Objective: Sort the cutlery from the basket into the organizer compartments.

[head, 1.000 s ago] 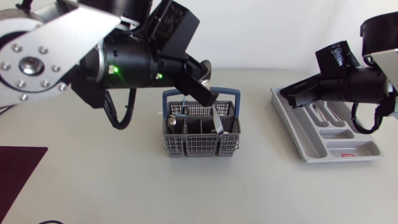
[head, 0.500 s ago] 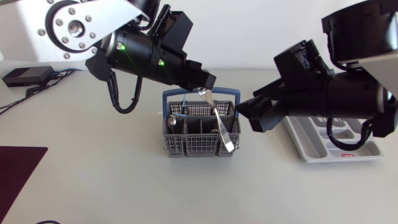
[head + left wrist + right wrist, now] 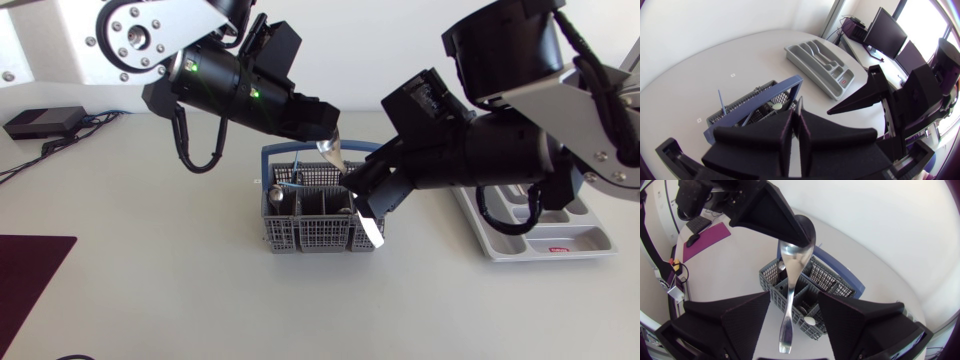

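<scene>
A metal spoon (image 3: pixel 372 230) hangs above the grey basket (image 3: pixel 275 228). My left gripper (image 3: pixel 323 136) is shut on its bowl end, and the handle points down. My right gripper (image 3: pixel 362 196) stands open around the handle. In the right wrist view the spoon (image 3: pixel 791 287) hangs between my right gripper (image 3: pixel 794 298) fingers with a gap on each side, its bowl pinched by the left gripper (image 3: pixel 790 232). The left wrist view shows my left gripper (image 3: pixel 796 131) shut on the spoon's thin edge, with the basket (image 3: pixel 735 107) beneath. The grey organizer (image 3: pixel 560 240) lies at the right.
The basket has a blue handle (image 3: pixel 375 150) and holds more cutlery, including a spoon (image 3: pixel 278 196) and a blue-handled piece (image 3: pixel 290 181). A dark mat (image 3: pixel 30 270) lies at the table's front left. A black box (image 3: pixel 40 122) with cables sits at the far left.
My right arm has swung left from the organizer to the basket, bringing its fingers around the spoon's handle. My left gripper has lowered the spoon a little over the basket.
</scene>
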Motion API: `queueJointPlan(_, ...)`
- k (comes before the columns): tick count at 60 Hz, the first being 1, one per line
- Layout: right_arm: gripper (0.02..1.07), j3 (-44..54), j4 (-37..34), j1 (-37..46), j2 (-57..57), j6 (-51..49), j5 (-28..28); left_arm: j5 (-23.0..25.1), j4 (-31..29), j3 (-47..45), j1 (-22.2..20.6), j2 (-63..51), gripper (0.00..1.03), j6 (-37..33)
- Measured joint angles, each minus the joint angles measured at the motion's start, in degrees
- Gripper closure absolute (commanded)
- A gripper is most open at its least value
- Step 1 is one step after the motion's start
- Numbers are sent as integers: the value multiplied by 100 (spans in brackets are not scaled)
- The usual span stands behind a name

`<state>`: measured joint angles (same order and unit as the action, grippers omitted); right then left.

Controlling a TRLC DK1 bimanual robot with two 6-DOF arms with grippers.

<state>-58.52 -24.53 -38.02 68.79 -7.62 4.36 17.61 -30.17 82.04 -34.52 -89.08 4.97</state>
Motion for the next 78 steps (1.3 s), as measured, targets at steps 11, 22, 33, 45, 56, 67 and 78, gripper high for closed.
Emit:
queueJointPlan(11, 59, -15, 52, -59, 195, 15, -15, 120, 0, 63, 2, -2, 100, 68)
queueJointPlan(22, 74, -20, 72, -127, 227, 15, -15, 146, 0, 63, 2, -2, 100, 85)
queueJointPlan(33, 88, -31, 74, -127, 230, 15, -15, 149, 0, 63, 2, -2, 100, 85)
queueJointPlan(45, 90, -31, 77, -127, 258, 15, -20, 149, -46, 63, 2, -2, 100, 85)
queueJointPlan(56, 91, -31, 77, -127, 258, 15, -37, 155, -52, 63, 2, -2, 100, 85)
queueJointPlan(67, 92, -31, 74, -127, 258, 20, -37, 173, -68, 63, 2, -2, 97, 85)
queueJointPlan(78, 93, -31, 74, -127, 258, 105, -35, 190, -72, 63, 2, -2, 86, 85)
